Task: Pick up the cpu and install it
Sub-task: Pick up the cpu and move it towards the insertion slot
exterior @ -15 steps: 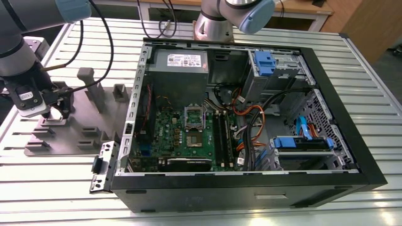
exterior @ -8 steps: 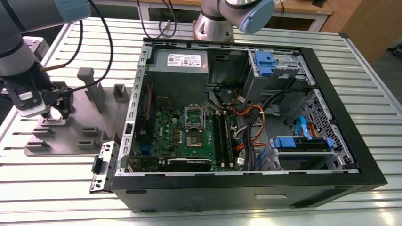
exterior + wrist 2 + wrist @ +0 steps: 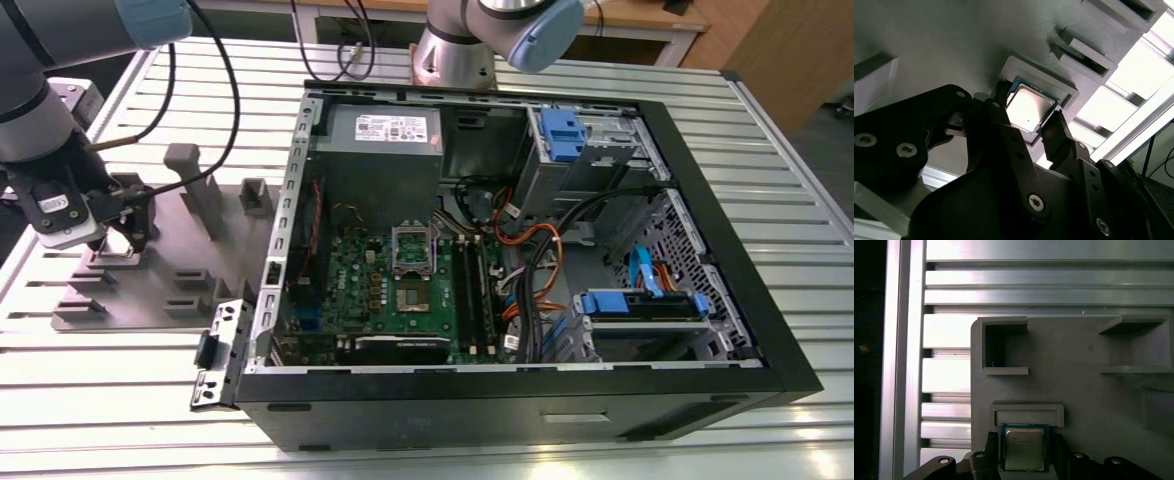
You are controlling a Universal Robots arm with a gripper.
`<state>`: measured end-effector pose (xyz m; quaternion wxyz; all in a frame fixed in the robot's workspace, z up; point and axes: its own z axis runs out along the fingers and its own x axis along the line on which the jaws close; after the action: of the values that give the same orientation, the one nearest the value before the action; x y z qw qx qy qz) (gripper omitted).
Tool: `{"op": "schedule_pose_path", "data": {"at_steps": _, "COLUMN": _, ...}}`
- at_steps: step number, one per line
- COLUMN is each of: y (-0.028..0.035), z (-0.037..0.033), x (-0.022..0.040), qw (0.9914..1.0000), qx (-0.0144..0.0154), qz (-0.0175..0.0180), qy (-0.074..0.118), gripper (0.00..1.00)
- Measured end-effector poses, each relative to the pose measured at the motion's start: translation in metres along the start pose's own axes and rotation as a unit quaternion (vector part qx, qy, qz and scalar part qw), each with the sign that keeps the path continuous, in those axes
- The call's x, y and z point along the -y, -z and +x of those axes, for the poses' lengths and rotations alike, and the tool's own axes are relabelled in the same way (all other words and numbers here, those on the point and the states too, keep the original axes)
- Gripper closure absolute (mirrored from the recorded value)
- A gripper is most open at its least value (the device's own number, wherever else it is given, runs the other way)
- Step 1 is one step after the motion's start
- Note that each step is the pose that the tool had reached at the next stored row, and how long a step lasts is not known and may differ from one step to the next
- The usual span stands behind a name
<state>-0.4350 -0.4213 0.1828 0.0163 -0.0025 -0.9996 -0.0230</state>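
Claw of mine is closed on the cpu, fingers gripping two opposite cpu edges; cpu lies flat in fixture plate pocket, raised rim against one edge.

Arm is finished in grey, pale-blue joint caps fitted at 11 and 12 o'clock, black cable attached. Black gripper is fastened with silver screws.
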Motion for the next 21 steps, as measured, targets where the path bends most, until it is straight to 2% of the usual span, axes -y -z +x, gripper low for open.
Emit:
{"op": "schedule_pose_path", "data": {"at_steps": 4, "y": 0.0000, "z": 0.0000, "x": 0.0000, "qw": 1.00000, "qx": 0.0000, "qz": 0.0000, "qy": 0.000, "gripper": 0.45}}
{"op": "schedule_pose_path", "data": {"at_steps": 5, "y": 0.0000, "z": 0.0000, "x": 0.0000, "qw": 1.00000, "qx": 0.0000, "qz": 0.0000, "qy": 0.000, "gripper": 0.47}}
{"op": "schedule_pose_path", "data": {"at_steps": 6, "y": 0.0000, "z": 0.0000, "x": 0.0000, "qw": 1.00000, "qx": 0.0000, "qz": 0.0000, "qy": 0.000, "gripper": 0.53}}
{"op": "schedule_pose_path", "data": {"at_steps": 13, "y": 0.0007, "z": -0.0001, "x": -0.0001, "qw": 1.00000, "qx": 0.0001, "qz": 0.0000, "qy": 0.000, "gripper": 0.53}}
{"op": "schedule_pose_path", "data": {"at_steps": 21, "y": 0.0096, "z": 0.0002, "x": -0.0004, "qw": 1.00000, "qx": 0.0000, "qz": 0.0000, "qy": 0.000, "gripper": 0.53}}
